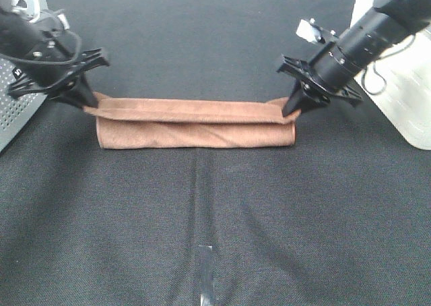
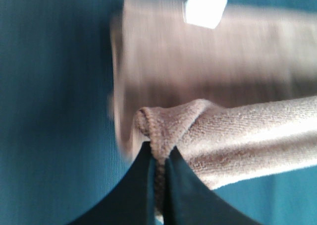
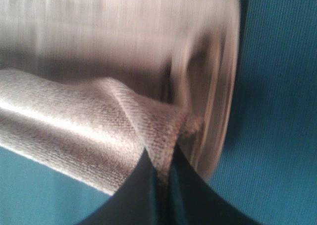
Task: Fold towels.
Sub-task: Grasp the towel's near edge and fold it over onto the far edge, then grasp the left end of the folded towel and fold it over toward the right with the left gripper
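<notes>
The brown towel (image 1: 195, 123) lies as a long folded strip across the middle of the black table. My left gripper (image 1: 89, 101) is shut on its far left corner and holds that corner lifted. My right gripper (image 1: 291, 108) is shut on its far right corner, also lifted. The upper layer stretches taut between them over the lower layer. In the left wrist view the fingers (image 2: 171, 185) pinch the corner hem of the towel (image 2: 233, 136), and a white tag (image 2: 204, 6) shows beyond. In the right wrist view the fingers (image 3: 141, 190) pinch the towel's corner (image 3: 89, 131).
A black cloth (image 1: 215, 238) covers the table. A grey perforated box (image 1: 17, 114) stands at the left edge. A white container (image 1: 404, 83) with a cable stands at the right edge. A strip of tape (image 1: 205, 272) lies at the front centre.
</notes>
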Controlling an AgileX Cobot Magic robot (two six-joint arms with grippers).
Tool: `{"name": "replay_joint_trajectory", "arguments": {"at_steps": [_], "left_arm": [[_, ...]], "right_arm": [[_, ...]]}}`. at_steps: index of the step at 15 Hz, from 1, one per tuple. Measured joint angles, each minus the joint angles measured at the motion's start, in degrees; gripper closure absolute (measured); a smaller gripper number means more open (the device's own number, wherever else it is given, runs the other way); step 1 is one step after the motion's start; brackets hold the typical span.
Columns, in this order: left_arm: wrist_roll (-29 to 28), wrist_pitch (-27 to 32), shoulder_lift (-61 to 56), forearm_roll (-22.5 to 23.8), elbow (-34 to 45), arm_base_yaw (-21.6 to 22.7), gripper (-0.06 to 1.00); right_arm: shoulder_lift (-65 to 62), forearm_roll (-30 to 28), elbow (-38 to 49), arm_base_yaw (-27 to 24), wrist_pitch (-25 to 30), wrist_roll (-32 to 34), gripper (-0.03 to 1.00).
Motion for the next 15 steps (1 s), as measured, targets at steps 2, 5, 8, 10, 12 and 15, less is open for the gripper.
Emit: {"name": "replay_joint_trajectory", "arguments": {"at_steps": [2,5,8,10,12,15], "left_arm": [[0.00,-1.43,4.30,0.00,-3.67,0.00,0.93],[0.00,-3.32,7.56,-1.89,-5.10,-0.23,0.93],[0.00,-5.61,7.91,-2.58,-5.10,-0.74,0.63],[0.00,-5.79,7.91,-2.58,-5.10,-0.74,0.26],[0.00,-5.79,7.96,-2.06,-5.10,-0.69,0.07],[-0.46,-5.79,7.96,0.52,-5.16,-0.69,0.03]], "right_arm": [[3.55,-0.23,-3.84,0.00,-0.46,0.00,0.94],[6.30,-0.40,-4.70,0.00,-2.41,0.00,0.93],[6.42,0.06,-4.87,0.00,-2.98,0.00,0.53],[6.42,0.00,-4.87,-0.06,-2.01,0.00,0.30],[6.36,-0.17,-4.87,-0.06,-1.32,0.00,0.24],[5.61,-0.80,-4.87,-0.06,-0.97,0.00,0.23]]}}
